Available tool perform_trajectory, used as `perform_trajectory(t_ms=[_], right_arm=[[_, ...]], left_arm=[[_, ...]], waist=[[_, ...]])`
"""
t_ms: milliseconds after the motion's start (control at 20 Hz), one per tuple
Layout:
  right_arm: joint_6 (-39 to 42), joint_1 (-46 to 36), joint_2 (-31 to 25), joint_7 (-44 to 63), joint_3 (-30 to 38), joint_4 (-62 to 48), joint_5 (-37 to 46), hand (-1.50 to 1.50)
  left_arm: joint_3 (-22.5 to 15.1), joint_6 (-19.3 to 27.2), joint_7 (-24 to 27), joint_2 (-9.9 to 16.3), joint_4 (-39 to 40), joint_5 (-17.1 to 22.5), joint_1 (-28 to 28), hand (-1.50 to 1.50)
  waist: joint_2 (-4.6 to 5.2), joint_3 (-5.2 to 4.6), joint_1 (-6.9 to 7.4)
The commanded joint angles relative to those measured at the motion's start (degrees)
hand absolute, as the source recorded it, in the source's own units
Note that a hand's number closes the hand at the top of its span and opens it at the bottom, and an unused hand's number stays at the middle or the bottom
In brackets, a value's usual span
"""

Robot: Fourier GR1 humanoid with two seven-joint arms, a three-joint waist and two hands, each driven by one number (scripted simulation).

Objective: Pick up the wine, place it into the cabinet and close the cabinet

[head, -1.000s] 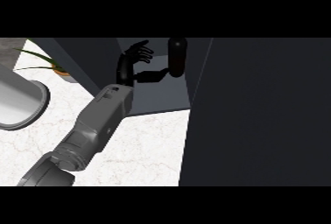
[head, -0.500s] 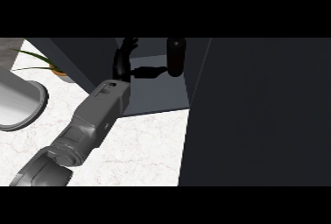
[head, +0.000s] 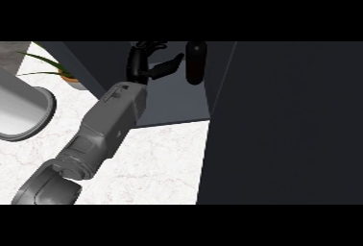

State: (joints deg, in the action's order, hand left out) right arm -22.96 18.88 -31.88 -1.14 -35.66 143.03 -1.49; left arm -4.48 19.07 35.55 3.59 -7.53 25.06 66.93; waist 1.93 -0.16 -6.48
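The wine bottle (head: 196,62) stands upright inside the cabinet (head: 174,103), dark against the grey interior. My left hand (head: 142,65) is just left of it, at the end of the grey forearm that comes up from the lower left. The hand is open, with relaxed fingers not wrapped round the bottle. Its thumb reaches toward the bottle, the tip very near the glass. The cabinet door (head: 284,125) stands open as a large dark panel that fills the right side of the view. My right hand does not show.
A potted plant (head: 60,72) stands at the back left of the white marble counter (head: 156,163). A grey round vessel (head: 21,113) lies at the left edge.
The left hand is still reaching toward the bottle from slightly left of it, its thumb out toward the glass. The bottle stays standing in the cabinet.
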Motion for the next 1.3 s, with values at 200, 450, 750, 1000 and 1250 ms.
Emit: perform_trajectory(t_ms=[200,450,750,1000,1250], right_arm=[[-0.1,2.2,-1.2,5.0,1.4,10.7,-3.9,-1.50],[-1.7,5.4,-1.6,5.8,-0.6,11.6,-0.4,-1.50],[-0.5,4.0,-2.0,6.2,4.2,11.4,-4.4,-1.50],[-1.8,8.0,-2.7,6.1,1.5,14.2,-1.1,-1.50],[-2.1,7.4,-1.9,4.8,2.1,11.2,-1.8,-1.50]], left_arm=[[2.5,-9.1,0.3,-0.8,-2.1,2.1,3.3,1.50],[2.2,-12.9,2.2,-2.1,-2.7,1.5,-0.5,-1.50],[0.6,-11.7,-1.2,-3.6,-5.6,3.3,0.5,-1.50],[0.0,-11.5,-3.9,-3.6,-8.9,4.0,-1.1,-1.50],[-4.0,-14.9,-2.7,-3.6,-16.2,7.8,-7.7,-1.50]], waist=[[-0.54,0.03,1.54],[-1.51,0.06,3.53],[-1.83,0.12,3.95],[-2.58,0.13,4.69],[-2.62,0.13,4.92]])
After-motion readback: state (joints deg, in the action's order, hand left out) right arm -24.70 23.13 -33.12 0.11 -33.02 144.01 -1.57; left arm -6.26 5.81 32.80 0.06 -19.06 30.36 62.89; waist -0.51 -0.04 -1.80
